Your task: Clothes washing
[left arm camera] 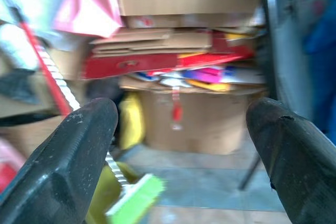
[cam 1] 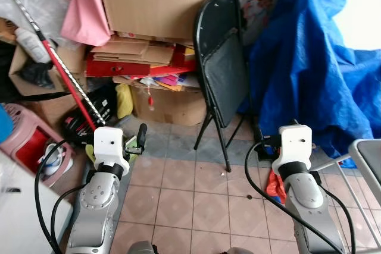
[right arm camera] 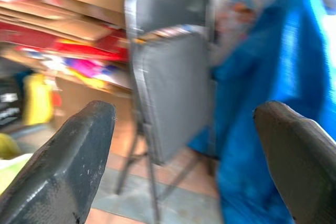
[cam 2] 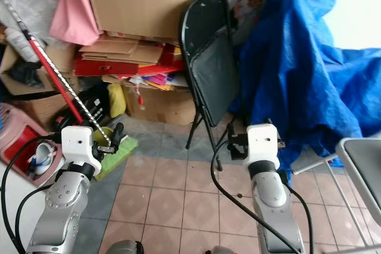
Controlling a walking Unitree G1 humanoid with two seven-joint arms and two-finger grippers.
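Both arms are raised in front of the robot over a pink tiled floor [cam 1: 196, 188]. The left claw [left arm camera: 178, 145] stands wide, gripping nothing; its wrist view looks between 2 black fingers [left arm camera: 63, 156] at stacked cardboard boxes [cam 1: 152, 10] and a green broom head [left arm camera: 137, 201] low by the floor, which the head views half hide behind the arm. The right claw [right arm camera: 184, 156] is also wide and empty, facing a folded black chair [cam 1: 223, 69] that leans against the clutter. Beside the chair, a blue tarp [cam 1: 303, 69] covers a heap. A pink cloth [cam 1: 83, 4] hangs over the boxes at the robot's left. A silver-handled broom [cam 1: 65, 78] slants across them. Open floor lies between the arms, up to the chair legs.
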